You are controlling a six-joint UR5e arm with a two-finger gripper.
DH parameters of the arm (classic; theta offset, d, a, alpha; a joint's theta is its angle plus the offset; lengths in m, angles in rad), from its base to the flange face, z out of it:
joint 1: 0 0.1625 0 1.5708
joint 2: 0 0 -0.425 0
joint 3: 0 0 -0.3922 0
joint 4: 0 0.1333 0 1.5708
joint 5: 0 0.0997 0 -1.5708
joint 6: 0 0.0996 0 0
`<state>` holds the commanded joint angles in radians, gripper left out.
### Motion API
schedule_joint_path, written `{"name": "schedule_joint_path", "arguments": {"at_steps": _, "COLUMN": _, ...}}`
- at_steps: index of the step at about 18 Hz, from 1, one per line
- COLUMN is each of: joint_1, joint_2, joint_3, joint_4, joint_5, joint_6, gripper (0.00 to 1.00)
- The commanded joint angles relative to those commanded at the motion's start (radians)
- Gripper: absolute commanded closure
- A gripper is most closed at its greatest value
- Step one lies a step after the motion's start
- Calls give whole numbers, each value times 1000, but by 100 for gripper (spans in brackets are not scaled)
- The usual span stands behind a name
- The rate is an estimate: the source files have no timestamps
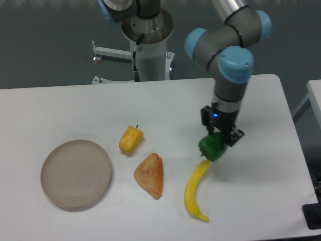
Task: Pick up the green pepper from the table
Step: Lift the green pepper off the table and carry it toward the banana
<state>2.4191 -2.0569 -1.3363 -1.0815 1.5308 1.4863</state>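
- The gripper (214,144) hangs from the arm with its 2 fingers pinching the green pepper (211,148), which sits between them, apparently lifted clear of the table (261,125), though the gap under it is hard to judge.
- Just below the gripper lies the banana (195,190), its upper tip almost under the pepper; a low carry could brush it.
- Further to the gripper's side, toward the middle of the table, rests the orange wedge (150,175), with the yellow pepper (131,139) beyond it.
- Farthest off is the round plate (76,173), well apart from the gripper.
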Motion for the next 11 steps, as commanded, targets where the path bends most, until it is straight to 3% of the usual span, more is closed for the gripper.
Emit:
{"name": "schedule_joint_path", "arguments": {"at_steps": 5, "joint_1": 0, "joint_2": -54, "joint_3": 80, "joint_4": 0, "joint_5": 41, "joint_6": 12, "gripper": 53}}
{"name": "schedule_joint_path", "arguments": {"at_steps": 11, "joint_1": -2, "joint_2": -55, "joint_3": 85, "joint_4": 0, "joint_5": 37, "joint_6": 12, "gripper": 53}}
